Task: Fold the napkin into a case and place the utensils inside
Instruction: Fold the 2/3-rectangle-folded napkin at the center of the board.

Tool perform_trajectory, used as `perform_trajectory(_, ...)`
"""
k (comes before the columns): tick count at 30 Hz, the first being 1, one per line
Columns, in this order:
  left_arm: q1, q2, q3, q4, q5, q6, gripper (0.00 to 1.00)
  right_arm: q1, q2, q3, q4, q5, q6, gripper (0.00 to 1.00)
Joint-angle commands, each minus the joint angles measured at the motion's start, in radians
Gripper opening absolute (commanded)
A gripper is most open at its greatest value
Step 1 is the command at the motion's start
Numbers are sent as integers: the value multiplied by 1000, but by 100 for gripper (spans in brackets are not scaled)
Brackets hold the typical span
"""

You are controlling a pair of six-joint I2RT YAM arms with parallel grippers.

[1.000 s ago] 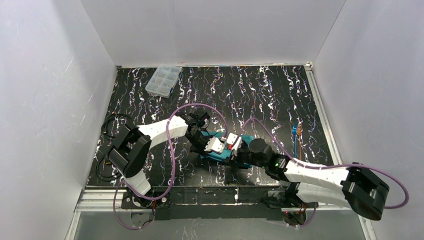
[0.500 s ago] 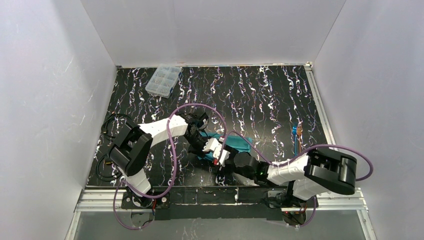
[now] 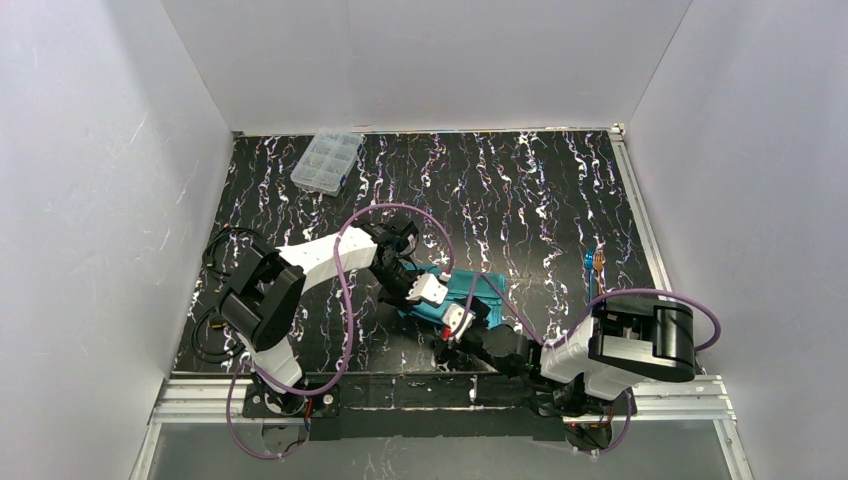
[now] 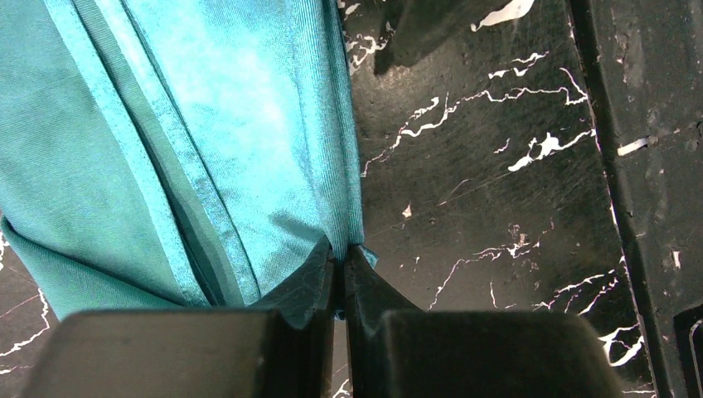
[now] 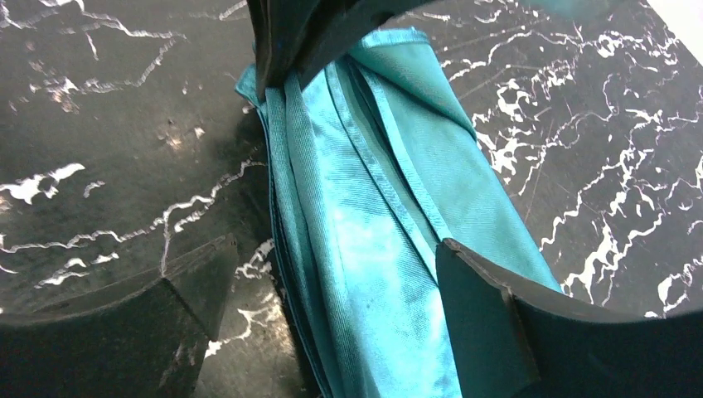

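Teal case (image 3: 482,286), utensils (image 3: 594,266) well apart

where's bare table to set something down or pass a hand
Bare: far strip from the compartment box to the right rail, and between napkin and utensils. Crowded: near centre, where left gripper pinches the napkin and right gripper is open over it.

- Top external: bright, even, diffuse light from above. White walls (image 3: 90,200) glow with no hot spots. Only faint, soft shadows lie under the arms on the black marbled table (image 3: 520,190). Sharp throughout.
- Left wrist: napkin (image 4: 224,99) has a pale sheen patch near the top, and its weave is crisp. Left gripper (image 4: 340,259), close to the lens, is dark, nearly featureless and slightly soft.
- Right wrist: napkin sheen mid-frame. Right gripper (image 5: 332,265) is in shadow, its edges bowed by the wide-angle lens. The top-right corner is blown out white. Dull glare on the table.
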Motion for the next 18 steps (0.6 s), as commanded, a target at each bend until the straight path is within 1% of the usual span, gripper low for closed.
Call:
perform_trajectory(1,-1,3,31,-54,22,31,0,19,24,3,127,19,-4,99)
perform_trajectory(5,-1,6,36,-61,26,29,0,20,68,29,131,23,-55,99)
perform_trajectory(9,0,8,44,-64,35,21,0,21,139,22,241,63,-58,99)
perform_trajectory(13,2,12,64,-81,48,13,0,21,228,11,411,75,-1,99)
perform_trajectory(16,2,15,69,-92,50,14,0,22,299,29,469,55,-2,99)
perform_trajectory(18,2,17,70,-94,48,16,0,22,330,50,472,46,-26,99)
